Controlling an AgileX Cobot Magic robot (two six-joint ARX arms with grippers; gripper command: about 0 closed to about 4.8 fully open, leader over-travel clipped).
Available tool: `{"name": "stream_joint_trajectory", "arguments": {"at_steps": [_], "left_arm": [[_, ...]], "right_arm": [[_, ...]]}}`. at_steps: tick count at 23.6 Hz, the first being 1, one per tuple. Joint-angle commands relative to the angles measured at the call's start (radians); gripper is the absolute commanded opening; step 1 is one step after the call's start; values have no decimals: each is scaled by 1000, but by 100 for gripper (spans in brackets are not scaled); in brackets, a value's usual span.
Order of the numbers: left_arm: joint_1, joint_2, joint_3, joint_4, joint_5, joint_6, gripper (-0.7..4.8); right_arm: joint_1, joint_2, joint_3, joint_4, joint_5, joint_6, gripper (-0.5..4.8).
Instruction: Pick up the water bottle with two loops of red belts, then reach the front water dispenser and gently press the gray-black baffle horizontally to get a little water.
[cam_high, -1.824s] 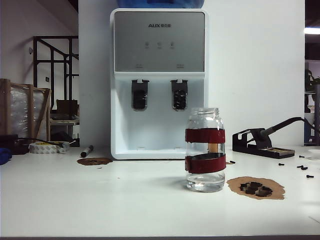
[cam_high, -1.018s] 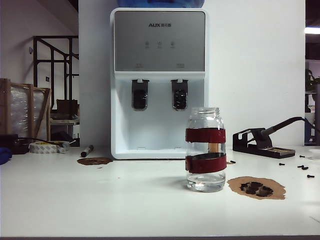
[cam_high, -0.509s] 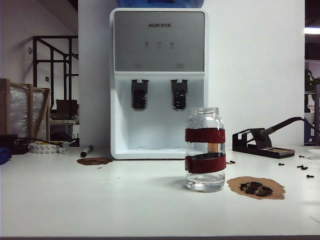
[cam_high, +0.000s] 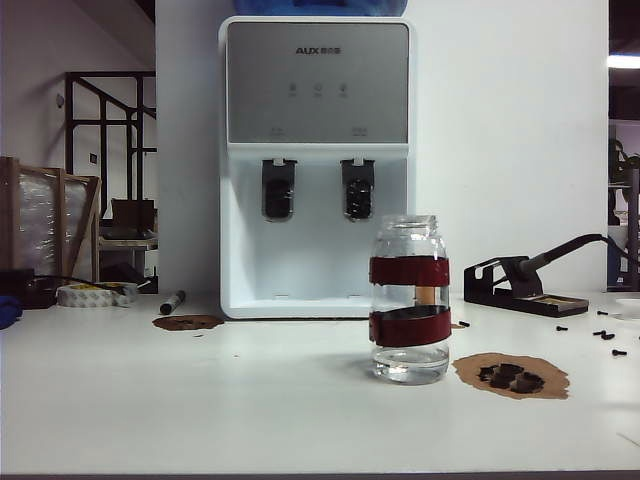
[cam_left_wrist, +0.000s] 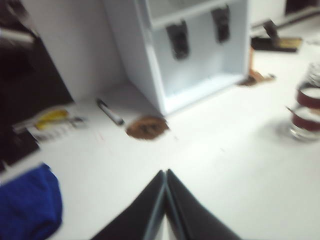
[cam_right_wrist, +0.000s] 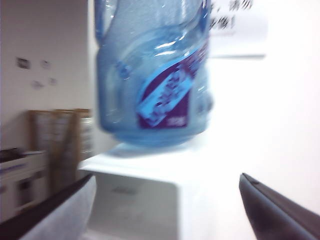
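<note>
The water bottle (cam_high: 410, 300), a clear jar with two red bands, stands upright on the white table in front of the water dispenser (cam_high: 318, 170). The gray-black baffle (cam_high: 357, 190) is the right-hand lever under the dispenser's panel. Neither gripper shows in the exterior view. My left gripper (cam_left_wrist: 165, 172) is shut and empty above the table, far from the water bottle (cam_left_wrist: 306, 115) and short of the water dispenser (cam_left_wrist: 200, 65) and its baffle (cam_left_wrist: 220, 23). My right gripper (cam_right_wrist: 167, 176) is open wide and empty, facing the dispenser's blue jug (cam_right_wrist: 152, 75). The bottle is out of that view.
A tape roll (cam_high: 97, 294), a marker (cam_high: 174, 301) and a brown patch (cam_high: 188, 322) lie left of the dispenser. A soldering stand (cam_high: 525, 285), loose screws (cam_high: 605, 335) and a brown mat with black parts (cam_high: 512, 375) sit right of the bottle. A blue cloth (cam_left_wrist: 27, 207) lies near the left gripper.
</note>
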Motion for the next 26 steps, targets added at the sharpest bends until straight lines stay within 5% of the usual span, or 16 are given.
{"name": "stream_joint_trajectory", "arguments": {"at_steps": [1, 4, 8, 12, 18, 21, 24, 26], "left_arm": [[-3, 52, 68, -92, 53, 29, -2], [-3, 82, 121, -155, 80, 43, -2], [-3, 93, 169, -216, 117, 76, -2], [-3, 101, 196, -279, 142, 105, -2], [-3, 105, 218, -307, 192, 148, -2], [-3, 105, 235, -306, 206, 102, -2], [-3, 105, 246, -295, 206, -63, -2], [-3, 105, 246, -291, 205, -99, -2]], "right_arm": [[3, 3, -35, -87, -24, 57, 439], [3, 3, -127, -70, -124, 90, 439], [7, -52, -337, 41, -125, 151, 439], [80, -217, -528, 150, -48, 155, 434], [225, -323, -678, 89, 61, 144, 434], [295, -320, -739, 98, 91, 172, 434], [365, -320, -838, 191, 97, 122, 447], [365, -322, -908, 227, 75, 106, 479]]}}
